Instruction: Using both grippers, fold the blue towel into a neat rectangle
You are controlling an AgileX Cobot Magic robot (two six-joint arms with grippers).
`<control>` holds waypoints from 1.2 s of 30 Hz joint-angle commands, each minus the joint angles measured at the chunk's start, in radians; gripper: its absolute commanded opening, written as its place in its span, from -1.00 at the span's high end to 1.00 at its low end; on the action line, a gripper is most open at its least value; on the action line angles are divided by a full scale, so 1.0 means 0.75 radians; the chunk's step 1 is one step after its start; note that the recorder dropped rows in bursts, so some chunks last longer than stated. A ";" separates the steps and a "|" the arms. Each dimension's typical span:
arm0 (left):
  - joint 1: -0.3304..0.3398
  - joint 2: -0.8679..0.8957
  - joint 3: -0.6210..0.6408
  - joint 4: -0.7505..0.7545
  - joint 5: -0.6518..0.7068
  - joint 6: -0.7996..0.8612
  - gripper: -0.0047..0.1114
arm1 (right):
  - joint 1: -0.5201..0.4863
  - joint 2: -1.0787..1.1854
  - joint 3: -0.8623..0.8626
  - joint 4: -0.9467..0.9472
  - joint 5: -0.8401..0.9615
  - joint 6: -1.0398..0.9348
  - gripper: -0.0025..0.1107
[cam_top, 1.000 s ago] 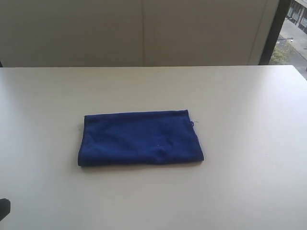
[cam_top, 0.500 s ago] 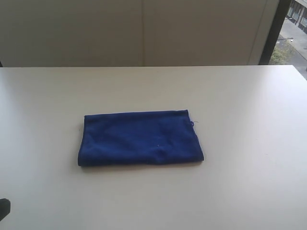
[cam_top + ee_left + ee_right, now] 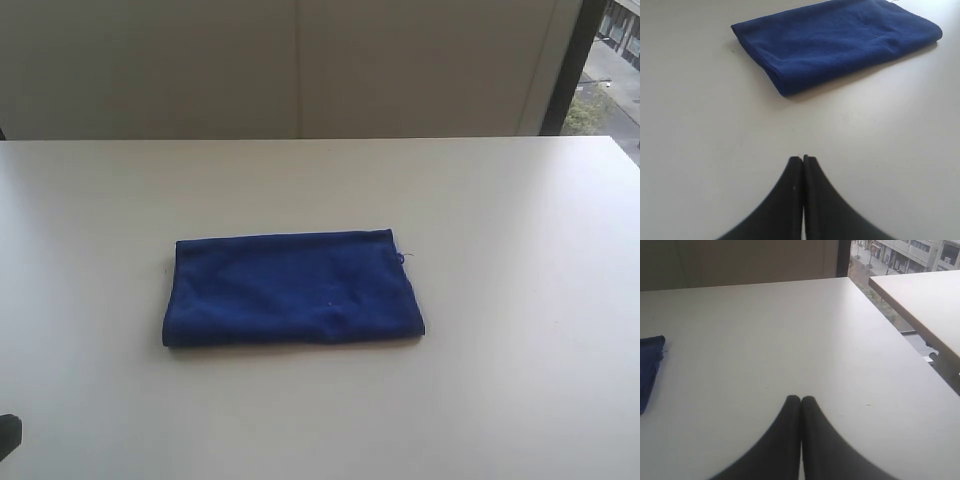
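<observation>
So the blue towel (image 3: pixel 292 288) lies flat on the table (image 3: pixel 500 190) as a compact rectangle, layers stacked, with the rounded fold on the long side nearer the left fingers. Looks basically done to me. Only nitpicks: the short end nearer the right fingers runs a bit slanted, and a little loose thread pokes out at one corner there.

The left gripper (image 3: pixel 803 159) has its fingers (image 3: pixel 782 205) pressed together, holding nothing. The towel (image 3: pixel 840 42) sits ahead of them, clearly apart. The right gripper (image 3: pixel 801 398) is the same deal, with its fingers (image 3: pixel 782 440) closed and empty. From there only a corner of the towel (image 3: pixel 649 367) shows, off to one side of the fingers and well apart.

If I'm calling the step, it's the finish: check it and keep clear. I reckon the best move is to leave the cloth alone unless that slanted end bugs you. If it does, open both sets of fingers, come in low at the two corners of that end, pinch only the top layers and nudge them square together so neither side drags. Terry probably grabs on itself, so lift a touch rather than slide.
</observation>
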 commanded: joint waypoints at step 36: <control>0.003 -0.007 0.009 -0.017 0.004 -0.009 0.92 | 0.214 -0.009 0.006 0.212 -0.006 -0.154 0.96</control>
